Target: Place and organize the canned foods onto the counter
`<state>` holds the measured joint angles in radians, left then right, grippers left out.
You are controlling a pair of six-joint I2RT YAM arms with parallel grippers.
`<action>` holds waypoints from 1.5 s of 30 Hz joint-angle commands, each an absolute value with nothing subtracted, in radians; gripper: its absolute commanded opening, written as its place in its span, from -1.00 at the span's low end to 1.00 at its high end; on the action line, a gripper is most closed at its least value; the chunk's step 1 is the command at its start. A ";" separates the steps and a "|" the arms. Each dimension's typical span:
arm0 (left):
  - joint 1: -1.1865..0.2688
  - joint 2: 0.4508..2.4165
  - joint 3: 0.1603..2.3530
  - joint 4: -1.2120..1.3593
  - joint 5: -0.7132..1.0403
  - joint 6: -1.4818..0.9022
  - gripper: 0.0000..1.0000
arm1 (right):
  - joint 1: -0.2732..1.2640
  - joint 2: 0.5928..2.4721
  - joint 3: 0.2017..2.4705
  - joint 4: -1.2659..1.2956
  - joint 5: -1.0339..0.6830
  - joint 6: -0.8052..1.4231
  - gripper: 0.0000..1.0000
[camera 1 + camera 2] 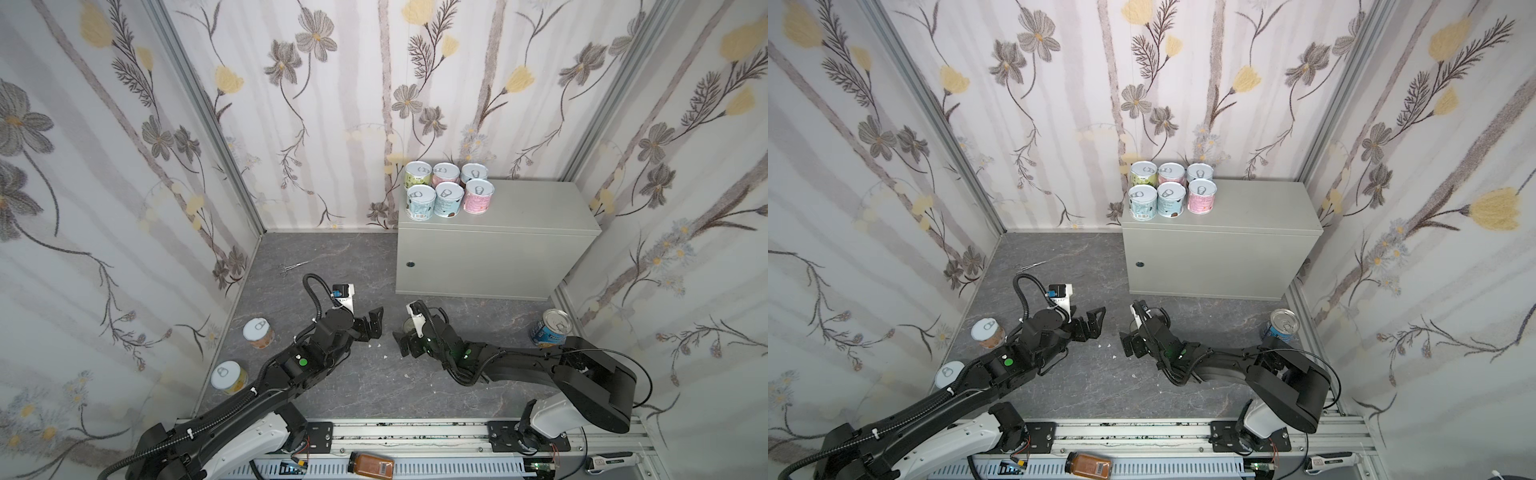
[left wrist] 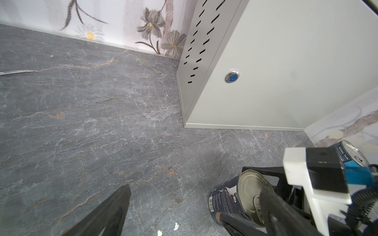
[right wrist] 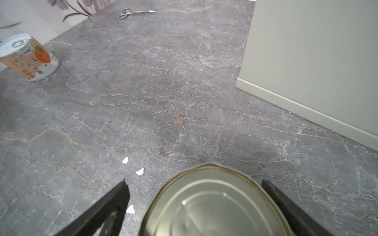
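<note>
Between the fingers of your right gripper, on the dark grey marbled floor: one dark navy-labelled cylindrical tin.
Tin appears stood on end, plain silver face up, light-grey metal counter beyond it. Jaws spread wide, flanking the tin, not clamped on it; your left gripper, likewise apart and empty, sits farther off.

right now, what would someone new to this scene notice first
Six pastel cans stand in two tidy rows of three at the left end of the grey counter top. On the floor in front of it, a dark-labelled can sits between the open jaws of the right gripper. A blue can stands by the right wall.
</note>
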<state>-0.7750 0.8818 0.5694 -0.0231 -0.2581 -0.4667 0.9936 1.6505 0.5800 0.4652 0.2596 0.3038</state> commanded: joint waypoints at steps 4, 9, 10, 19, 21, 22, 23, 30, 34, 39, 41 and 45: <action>-0.770 0.895 0.587 -0.012 -0.277 -0.451 1.00 | 1.024 1.603 0.471 0.689 0.276 0.267 0.99; -0.768 0.918 0.601 -0.011 -0.278 -0.446 1.00 | 1.028 1.602 0.355 0.896 0.274 0.283 0.99; -0.767 0.921 0.602 -0.011 -0.279 -0.445 1.00 | 1.028 1.602 0.336 0.935 0.271 0.285 0.99; -0.764 0.927 0.603 -0.012 -0.287 -0.439 1.00 | 1.028 1.739 0.281 1.197 0.258 0.290 0.97; -0.762 0.927 0.598 -0.012 -0.284 -0.440 1.00 | 1.027 1.764 0.274 1.246 0.249 0.290 0.94; -0.762 0.927 0.596 -0.012 -0.284 -0.442 1.00 | 1.027 1.776 0.272 1.265 0.248 0.290 0.93; -0.762 0.929 0.595 -0.011 -0.282 -0.444 1.00 | 1.026 1.792 0.271 1.282 0.248 0.288 0.92; -0.757 0.948 0.597 -0.010 -0.290 -0.437 1.00 | 1.013 1.901 0.273 1.407 0.224 0.282 0.87; -0.753 0.958 0.601 -0.009 -0.294 -0.433 1.00 | 1.000 1.942 0.277 1.439 0.210 0.283 0.85; -0.750 0.975 0.603 -0.006 -0.295 -0.433 1.00 | 0.972 1.974 0.283 1.448 0.184 0.288 0.77; -0.751 0.981 0.604 -0.005 -0.292 -0.434 1.00 | 0.962 1.994 0.288 1.457 0.170 0.295 0.74; -0.749 0.985 0.605 -0.003 -0.291 -0.434 1.00 | 0.950 2.020 0.302 1.462 0.151 0.296 0.71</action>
